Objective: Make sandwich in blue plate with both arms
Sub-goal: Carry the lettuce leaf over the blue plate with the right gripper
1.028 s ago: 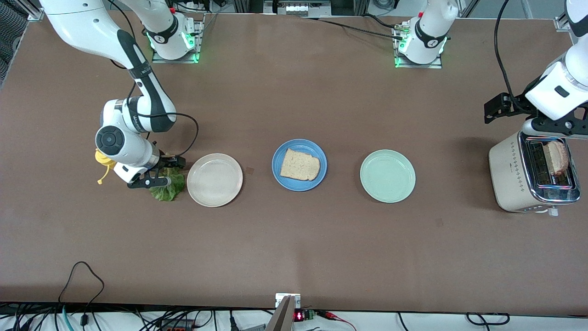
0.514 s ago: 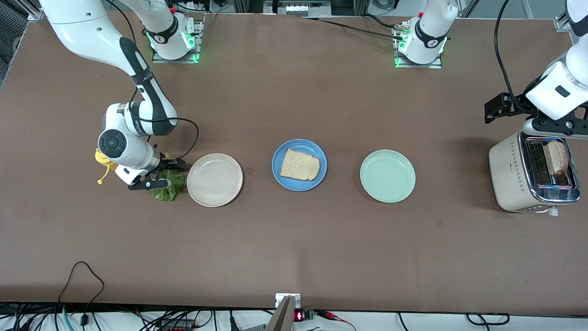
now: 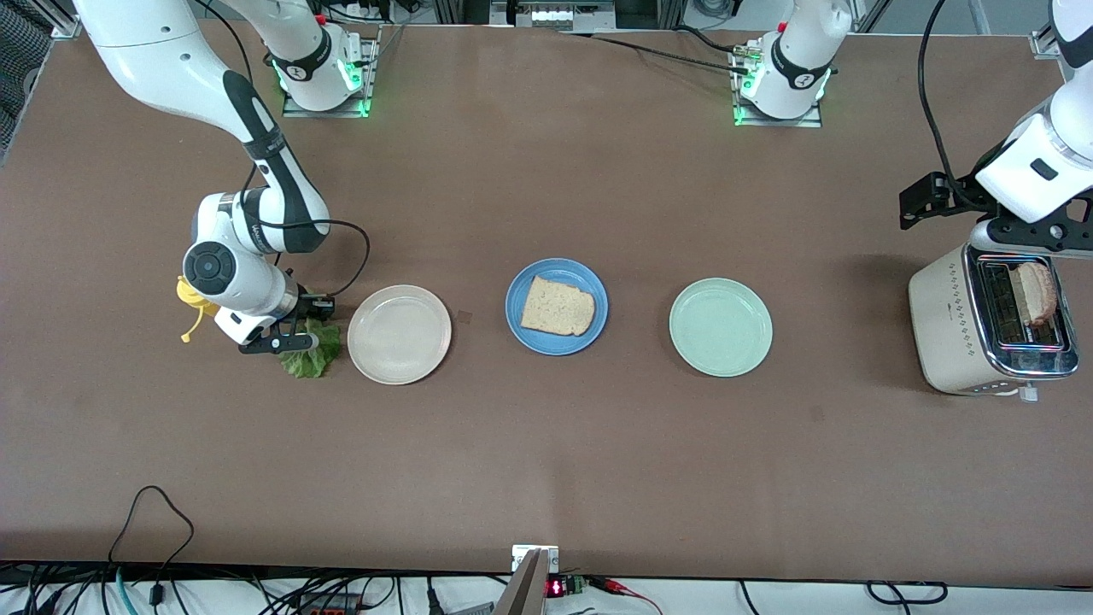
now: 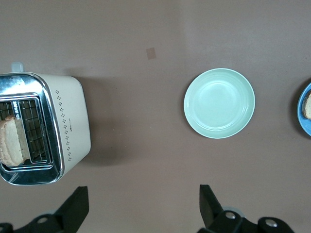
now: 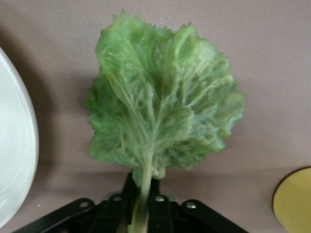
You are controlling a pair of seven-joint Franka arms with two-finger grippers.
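Observation:
A tan bread slice lies on the blue plate at mid-table; the plate's edge also shows in the left wrist view. My right gripper is shut on the stem of a ruffled green lettuce leaf, low at the table beside the cream-white plate. In the right wrist view the stem sits between the shut fingers of the right gripper and the leaf spreads out from them. My left gripper is open and empty over the toaster; it also shows in the left wrist view. A second bread slice stands in the toaster slot.
A pale mint-green plate lies between the blue plate and the toaster. A yellow object lies by the right arm's wrist, toward the right arm's end of the table. Cables run along the table edge nearest the front camera.
My right gripper has moved down slightly and closed on the lettuce stem. The left arm has not moved.

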